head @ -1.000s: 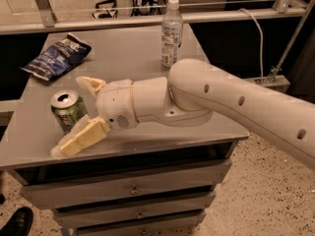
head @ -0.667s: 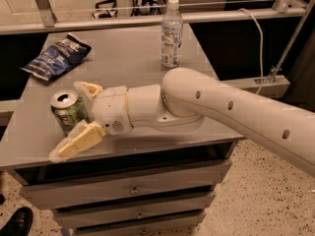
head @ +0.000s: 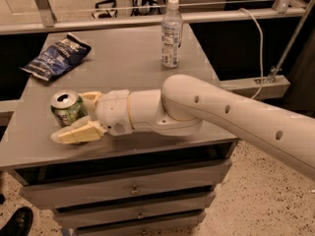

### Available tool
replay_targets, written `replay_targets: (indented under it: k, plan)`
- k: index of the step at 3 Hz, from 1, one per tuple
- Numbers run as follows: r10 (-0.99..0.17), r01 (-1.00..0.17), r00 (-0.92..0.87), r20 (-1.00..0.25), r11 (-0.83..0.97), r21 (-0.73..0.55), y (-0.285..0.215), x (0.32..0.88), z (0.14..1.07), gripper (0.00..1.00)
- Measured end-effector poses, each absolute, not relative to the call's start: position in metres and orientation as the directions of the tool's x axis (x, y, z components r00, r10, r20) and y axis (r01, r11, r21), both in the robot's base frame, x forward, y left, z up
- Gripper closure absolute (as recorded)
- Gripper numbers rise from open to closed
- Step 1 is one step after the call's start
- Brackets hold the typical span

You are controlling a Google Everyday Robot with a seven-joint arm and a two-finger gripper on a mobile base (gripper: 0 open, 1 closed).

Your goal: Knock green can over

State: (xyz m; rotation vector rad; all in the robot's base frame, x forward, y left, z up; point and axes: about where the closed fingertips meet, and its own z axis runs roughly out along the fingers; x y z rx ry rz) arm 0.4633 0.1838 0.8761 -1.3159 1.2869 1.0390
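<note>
The green can (head: 66, 109) stands upright near the left end of the grey tabletop (head: 129, 69), toward its near edge, silver top and pull-tab facing up. It is in the same spot and just as upright as a second ago.

The gripper (head: 70, 118) is at the can, reaching in from the right on the end of the thick white arm (head: 221, 113). Its jaws are spread apart with the can between them: the far one sits just behind the can's right side, and the near one lies low in front of the can's base. Whether either one presses on the can cannot be told.

Compared with the earlier frames, the jaws sit closer together around the can. The far one has come nearer and the near one has drawn up toward the can's base. The arm lies a little lower over the tabletop.

The clear water bottle (head: 171, 33) stands upright at the far right of the tabletop, and the dark blue snack bag (head: 56, 57) lies at the far left. Both are well apart from the can and unmoved.
</note>
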Motion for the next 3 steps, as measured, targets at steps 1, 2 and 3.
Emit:
replay_targets:
  k: [1, 2, 3]
  plan:
    - [-0.154, -0.992, 0.072, -0.985, 0.09, -0.087, 0.174, 0.475, 0.885, 0.6]
    - [-0.185, -0.986, 0.08, -0.979, 0.13, -0.105, 0.154, 0.49, 0.907, 0.83]
    - [-0.273, -0.979, 0.101, -0.957, 0.142, -0.143, 0.129, 0.5, 0.937, 1.0]
